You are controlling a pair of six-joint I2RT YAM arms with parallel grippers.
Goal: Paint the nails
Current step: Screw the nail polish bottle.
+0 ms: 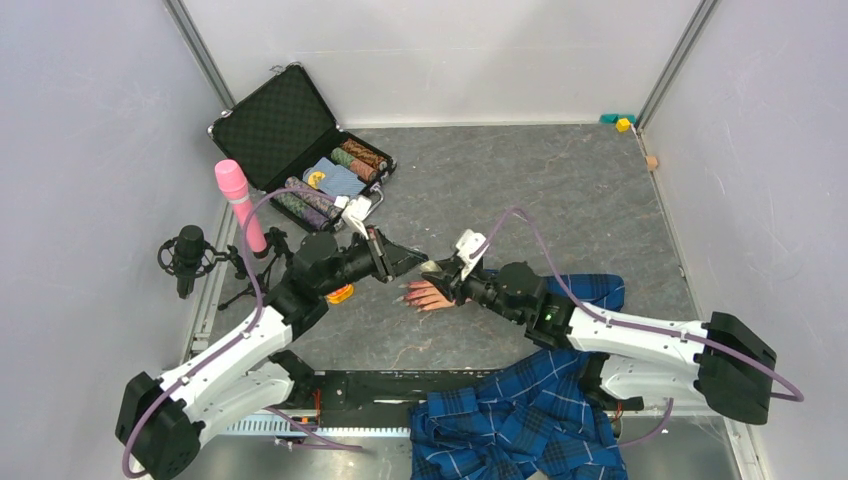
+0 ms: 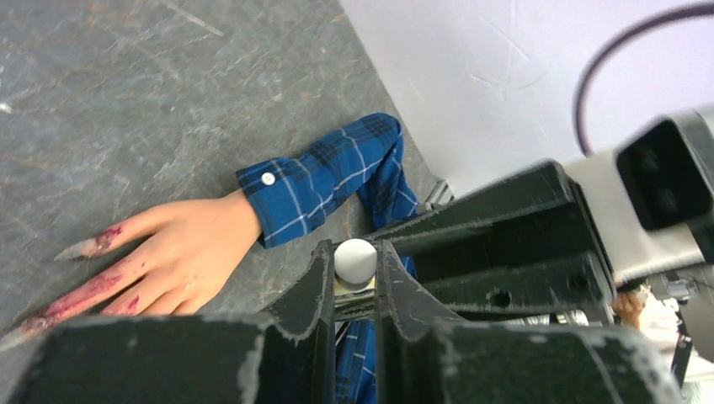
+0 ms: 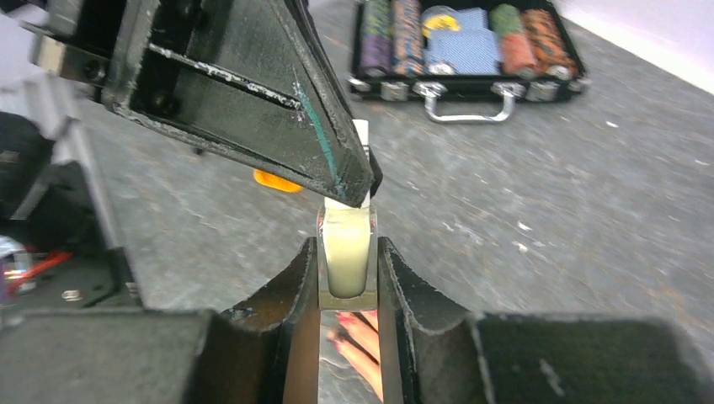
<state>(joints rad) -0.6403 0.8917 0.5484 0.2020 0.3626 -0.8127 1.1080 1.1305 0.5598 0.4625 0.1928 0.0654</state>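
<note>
Greyish-beige nails: long, pointed, on fingers streaked dark red; on mannequin hand lying flat on grey marbled counter.
Sleeve: blue plaid, buttoned at the wrist.
Right claw: clenched on small clear bottle, just above the mannequin hand.
Left claw: clenched on white cap atop that bottle.
Poker chip case: open, at far left of counter, well apart.

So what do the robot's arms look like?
The left arm and right arm are white with black joints, each trailing a purple cable. The left gripper and right gripper are black, with two wedge-shaped fingers. One left finger has a teal streak; the right arm shows a green light.
</note>
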